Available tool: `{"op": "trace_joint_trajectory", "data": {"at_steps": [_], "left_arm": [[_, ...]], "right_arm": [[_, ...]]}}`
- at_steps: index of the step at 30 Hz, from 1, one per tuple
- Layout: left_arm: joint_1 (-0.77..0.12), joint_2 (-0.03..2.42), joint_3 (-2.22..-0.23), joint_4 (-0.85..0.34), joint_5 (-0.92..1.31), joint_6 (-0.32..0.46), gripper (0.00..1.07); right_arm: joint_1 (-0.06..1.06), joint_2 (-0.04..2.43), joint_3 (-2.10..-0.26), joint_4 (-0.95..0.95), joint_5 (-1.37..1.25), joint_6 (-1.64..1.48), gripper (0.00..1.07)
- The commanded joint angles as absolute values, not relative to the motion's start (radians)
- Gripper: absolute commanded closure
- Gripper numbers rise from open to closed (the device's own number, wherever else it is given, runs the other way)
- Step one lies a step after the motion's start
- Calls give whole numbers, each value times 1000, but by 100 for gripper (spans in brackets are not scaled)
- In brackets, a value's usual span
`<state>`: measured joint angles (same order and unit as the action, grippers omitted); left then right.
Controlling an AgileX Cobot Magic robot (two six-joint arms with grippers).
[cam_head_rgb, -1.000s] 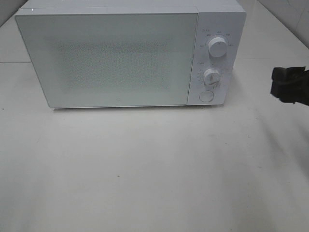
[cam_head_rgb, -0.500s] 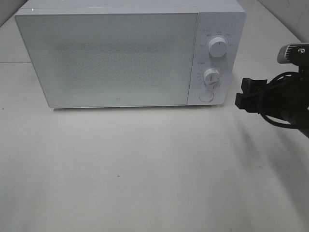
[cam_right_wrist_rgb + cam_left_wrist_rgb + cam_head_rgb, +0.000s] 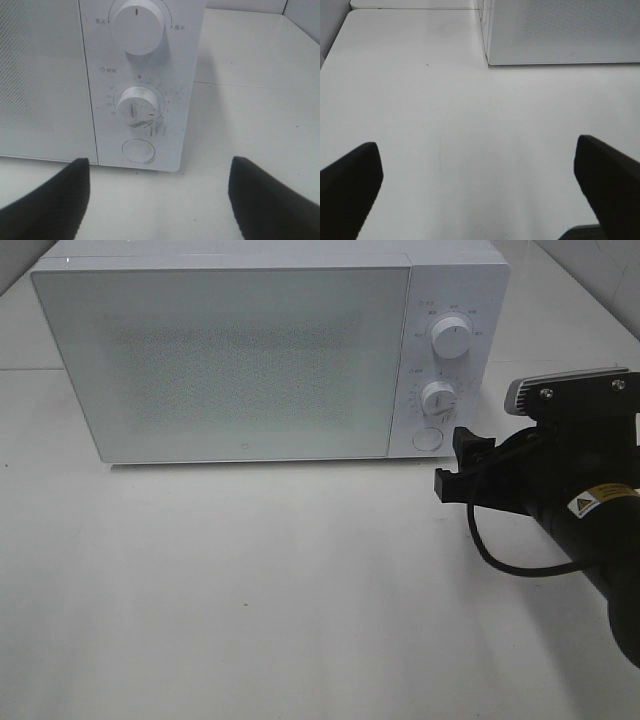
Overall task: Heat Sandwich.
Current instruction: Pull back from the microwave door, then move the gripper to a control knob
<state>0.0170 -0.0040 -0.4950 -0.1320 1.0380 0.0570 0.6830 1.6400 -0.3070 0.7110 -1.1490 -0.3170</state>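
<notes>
While the microwave stands with its door shut, the right gripper hangs with jaws spread and empty, at four o'clock of the round button under the timer knob. No sandwich shows anywhere; it may be inside. The step looks like reaching for the controls, and next comes a square press or a pinch on the knob. The left gripper, also spread and empty, hovers over the table.

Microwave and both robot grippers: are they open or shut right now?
White microwave's frosted door: shut.
Upper white round knob: red mark straight up.
Left black gripper: open, empty.
Right black gripper: open, empty.
</notes>
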Motion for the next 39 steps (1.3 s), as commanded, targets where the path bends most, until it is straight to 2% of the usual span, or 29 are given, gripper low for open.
{"op": "trace_joint_trajectory", "data": {"at_steps": [1,21,39], "left_arm": [[21,-32,-492,-134,1034,55,7],[21,-32,-492,-134,1034,54,7],[21,-32,-492,-134,1034,54,7]], "right_arm": [[733,1656,-306,781,-1206,-322,34],[748,1656,-337,794,-1207,-324,34],[656,1823,-478,741,-1205,-263,34]]}}
